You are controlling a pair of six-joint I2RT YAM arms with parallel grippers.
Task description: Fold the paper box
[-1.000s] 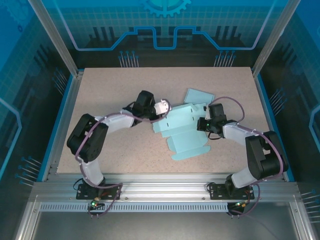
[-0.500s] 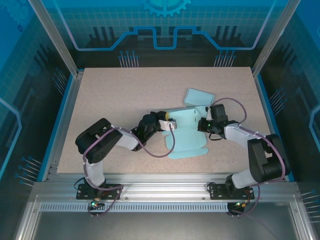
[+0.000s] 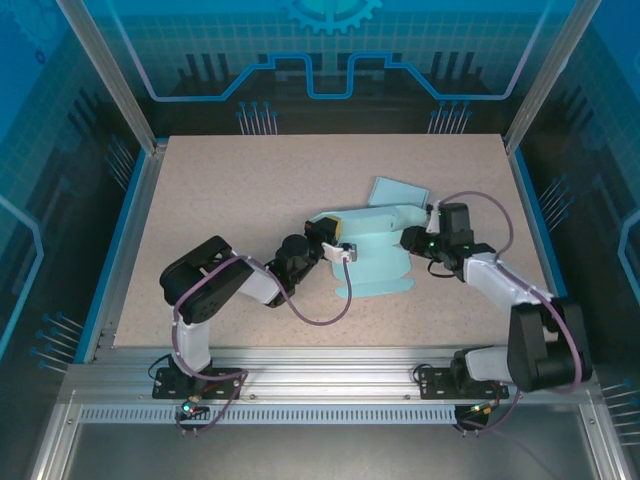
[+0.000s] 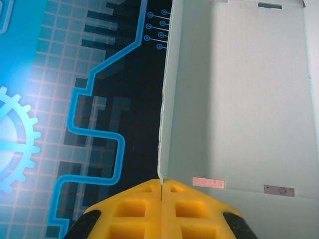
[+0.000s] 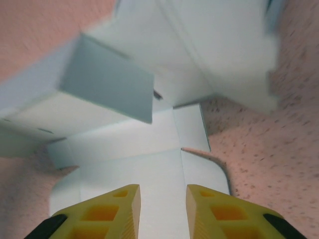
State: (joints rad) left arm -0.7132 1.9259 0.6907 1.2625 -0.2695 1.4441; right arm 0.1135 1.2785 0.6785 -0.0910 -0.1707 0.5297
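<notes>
**Paper box part-folded, just right of table centre**

Table (image 3: 230, 180): speckled tan top. Paper box (image 3: 372, 262): pale blue, its raised far panel runs left–right and its rounded flap points to the table's near edge. Left gripper (image 4: 161, 181): pinched closed on a panel edge at the box's left. Right gripper (image 5: 163, 191): fingers apart over a flat panel at the box's right, holding nothing.

Paper box (image 3: 368, 262) is presenting as thin pale-mint card, matt and smooth, with crisp creases. Table (image 3: 230, 190) is reading as beige, speckled and fine-grained, with no gloss. Fingers (image 5: 112, 211) of the right gripper (image 5: 162, 199) are looking like yellow moulded plastic, matt. Left arm (image 3: 190, 285) shell is showing black, slightly glossy plastic. Frame rail (image 3: 320, 385) is appearing as brushed metal.
</notes>
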